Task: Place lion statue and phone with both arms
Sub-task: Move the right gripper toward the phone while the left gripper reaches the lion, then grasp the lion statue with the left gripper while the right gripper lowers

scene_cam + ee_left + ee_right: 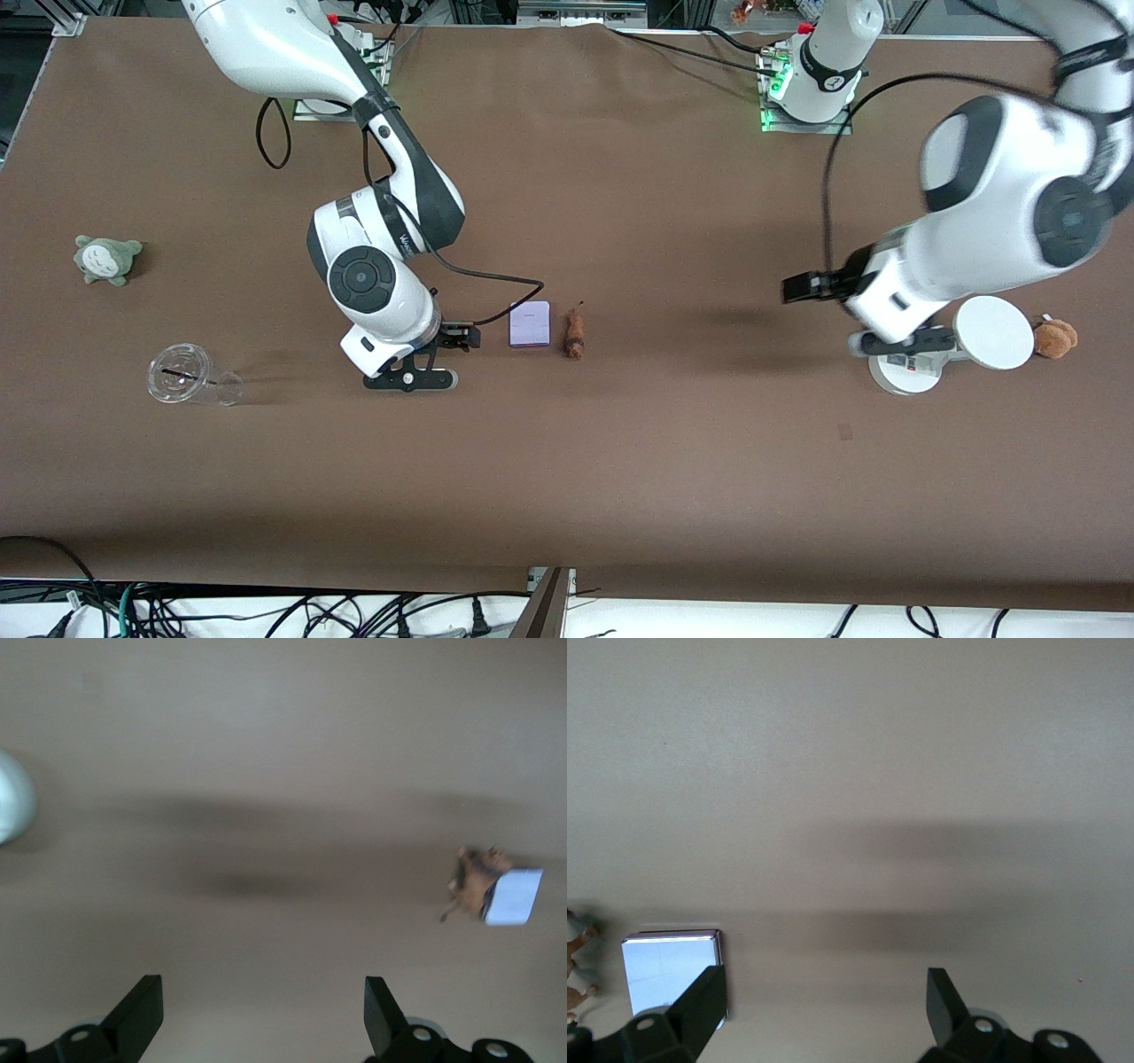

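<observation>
At table centre, phone [530, 323] lain flat, lion statue [575, 335] just beside at 3 o'clock. Right gripper [413, 372] beside phone, left gripper [904, 346] over white stand [994, 332]; both spread, nothing held. Risk judged: neighbour nudged during pickup.

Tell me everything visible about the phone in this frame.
The phone is a small, flat, squarish slab with a pale lavender-white face and a darker purple edge, like a folded flip phone. It lies flat, face up, on the brown table near its middle. The lion statue lies close beside it toward the left arm's end; in the front view a narrow gap shows between them. Nothing grips it: the right gripper, open, is close by toward the right arm's end.
</observation>
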Motion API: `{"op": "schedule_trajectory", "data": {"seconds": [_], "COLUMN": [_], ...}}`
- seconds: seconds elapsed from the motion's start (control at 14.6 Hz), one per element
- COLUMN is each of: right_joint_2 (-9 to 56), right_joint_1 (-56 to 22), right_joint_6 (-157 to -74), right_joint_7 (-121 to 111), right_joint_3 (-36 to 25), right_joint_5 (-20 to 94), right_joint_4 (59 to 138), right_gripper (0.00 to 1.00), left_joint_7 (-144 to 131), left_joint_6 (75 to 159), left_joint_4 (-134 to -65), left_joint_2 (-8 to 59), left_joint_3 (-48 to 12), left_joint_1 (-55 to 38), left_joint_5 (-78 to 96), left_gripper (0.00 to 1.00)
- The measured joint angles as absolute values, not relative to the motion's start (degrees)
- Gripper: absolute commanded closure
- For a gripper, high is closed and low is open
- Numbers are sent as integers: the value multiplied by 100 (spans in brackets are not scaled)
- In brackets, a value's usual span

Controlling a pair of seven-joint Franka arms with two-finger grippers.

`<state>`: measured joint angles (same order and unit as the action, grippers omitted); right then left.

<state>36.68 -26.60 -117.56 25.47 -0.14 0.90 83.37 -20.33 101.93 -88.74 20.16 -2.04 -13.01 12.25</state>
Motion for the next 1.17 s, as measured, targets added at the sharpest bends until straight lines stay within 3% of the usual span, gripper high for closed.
{"op": "schedule_trajectory", "data": {"seconds": [0.34,0.48,0.75,1.17], "right_joint_2": [3669,3670,3670,3747], "right_joint_1": [-2654,-2654,-2653,-2696], "right_joint_6": [-11776,-11776,-11825,-11900], "right_joint_7": [2548,2548,2549,2552], "right_joint_3": [-22,-22,-23,-20], "right_joint_5": [90,90,90,90], "right_joint_4": [8337,8338,8337,8345], "right_gripper": [0,0,0,0], "left_joint_7": [-3871,-4299,-4839,-4911], "left_joint_6": [11839,12489,12651,12719], "left_joint_4": [-8823,-8500,-7532,-7471], "left_joint_2": [3135,3778,4631,4927], "left_joint_3": [-245,-237,-228,-211], "left_joint_1": [-2716,-3046,-3458,-3693], "left_joint_5": [1226,1226,1226,1226], "left_gripper": [0,0,0,0]}}
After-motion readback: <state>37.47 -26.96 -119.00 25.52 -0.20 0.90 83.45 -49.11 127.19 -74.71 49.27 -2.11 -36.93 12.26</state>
